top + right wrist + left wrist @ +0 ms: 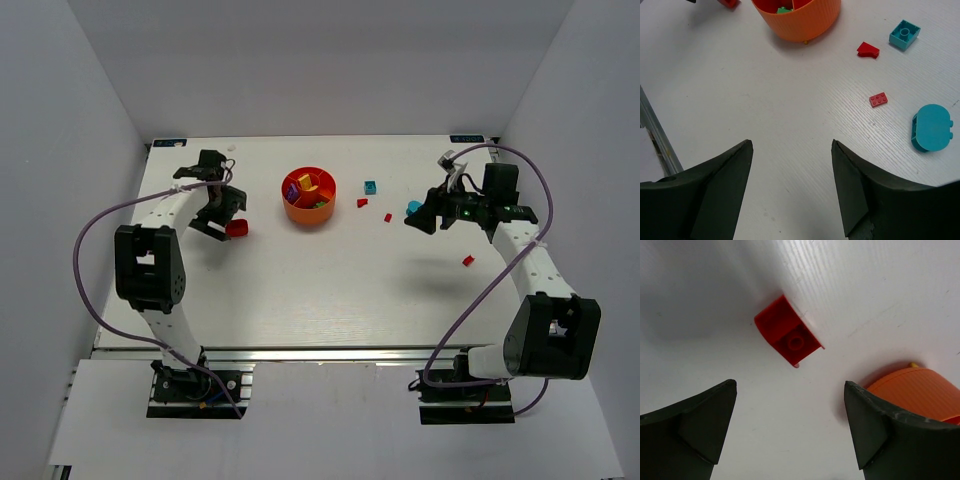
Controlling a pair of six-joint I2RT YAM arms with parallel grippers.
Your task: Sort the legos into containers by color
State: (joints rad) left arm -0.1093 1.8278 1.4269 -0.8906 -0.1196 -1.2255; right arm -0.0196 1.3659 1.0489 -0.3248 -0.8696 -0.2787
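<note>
The orange bowl stands at the back middle, holding yellow, purple, red and green legos. A red brick lies left of it, just beyond the tips of my open left gripper, apart from both fingers. My right gripper hovers open and empty above the table right of the bowl. Ahead of it lie a cyan brick, a red wedge, a small red plate and a rounded cyan piece.
Another small red lego lies on the right side, close to the right arm. White walls close the table at the back and both sides. A metal rail runs along the table's near edge.
</note>
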